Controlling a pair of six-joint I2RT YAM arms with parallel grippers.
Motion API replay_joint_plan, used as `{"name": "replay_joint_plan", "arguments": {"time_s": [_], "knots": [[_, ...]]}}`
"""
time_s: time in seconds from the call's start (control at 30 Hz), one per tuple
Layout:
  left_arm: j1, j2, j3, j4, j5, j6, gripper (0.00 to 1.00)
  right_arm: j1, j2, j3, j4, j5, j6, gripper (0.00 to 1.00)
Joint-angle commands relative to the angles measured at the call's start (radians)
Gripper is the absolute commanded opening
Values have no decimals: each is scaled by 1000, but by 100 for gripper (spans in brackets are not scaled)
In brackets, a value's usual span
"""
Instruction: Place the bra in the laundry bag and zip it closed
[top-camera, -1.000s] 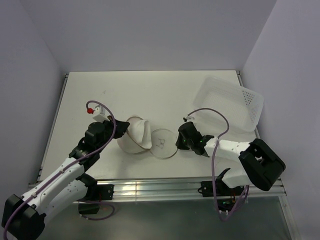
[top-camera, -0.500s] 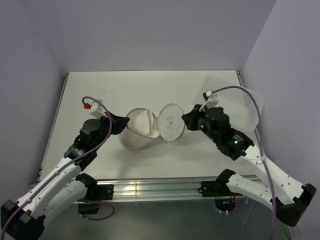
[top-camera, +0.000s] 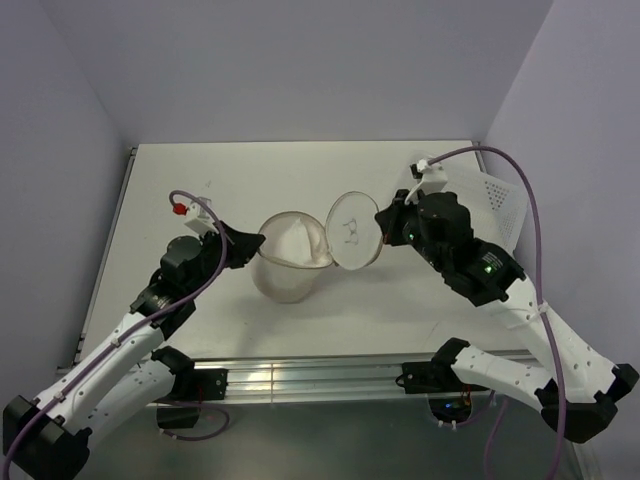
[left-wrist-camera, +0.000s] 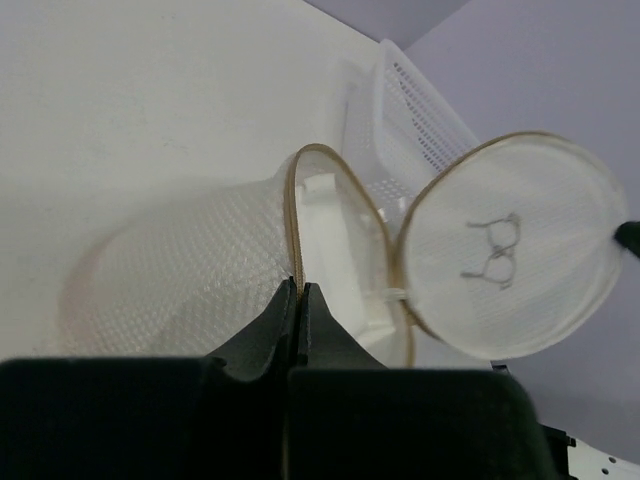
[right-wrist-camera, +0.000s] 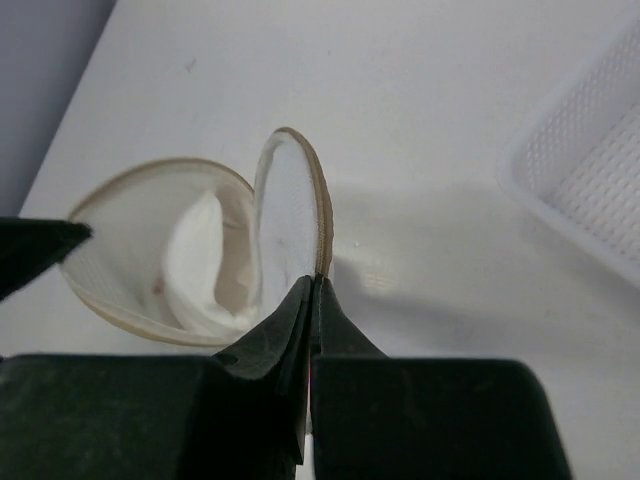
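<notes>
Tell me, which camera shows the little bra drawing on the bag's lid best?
Left wrist view: the lid faces it, so the bra outline is large and clear. The top view shows it tiny. The right wrist view sees the lid nearly edge-on, no outline visible.

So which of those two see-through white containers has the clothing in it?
The small round mesh laundry bag in the middle: a white bra shows in its open mouth. The other is the rigid perforated bin at the far right.
</notes>
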Motion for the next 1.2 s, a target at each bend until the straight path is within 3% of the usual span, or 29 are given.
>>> {"name": "replay_joint_plan", "arguments": {"time_s": [0.0, 0.4, 0.6, 0.73, 0.77, 0.8, 0.87, 0.97, 1.17], "knots": [[-6, 33, -22, 129, 85, -17, 0, 0, 23, 41, -50, 60, -26, 0], [-104, 166, -57, 263, 102, -49, 0, 12, 34, 62, -187, 123, 7, 0], [-128, 180, -102, 305, 65, -63, 0, 116, 233, 268, -153, 155, 22, 1], [-127, 176, -108, 299, 27, -52, 0, 225, 445, 464, -49, 100, 33, 9], [-127, 174, -112, 300, 19, -48, 0, 274, 507, 484, 36, 28, 36, 14], [-127, 174, -117, 308, 8, -40, 0, 292, 534, 513, 69, -10, 54, 25], [-124, 174, -126, 297, 8, -36, 0, 314, 574, 531, 100, -67, 79, 37], [-118, 163, -152, 300, -24, -31, 0, 300, 504, 428, 118, 0, 76, 59], [-99, 151, -186, 337, -4, -28, 0, 158, 266, 101, 224, -55, 144, 55]]}}
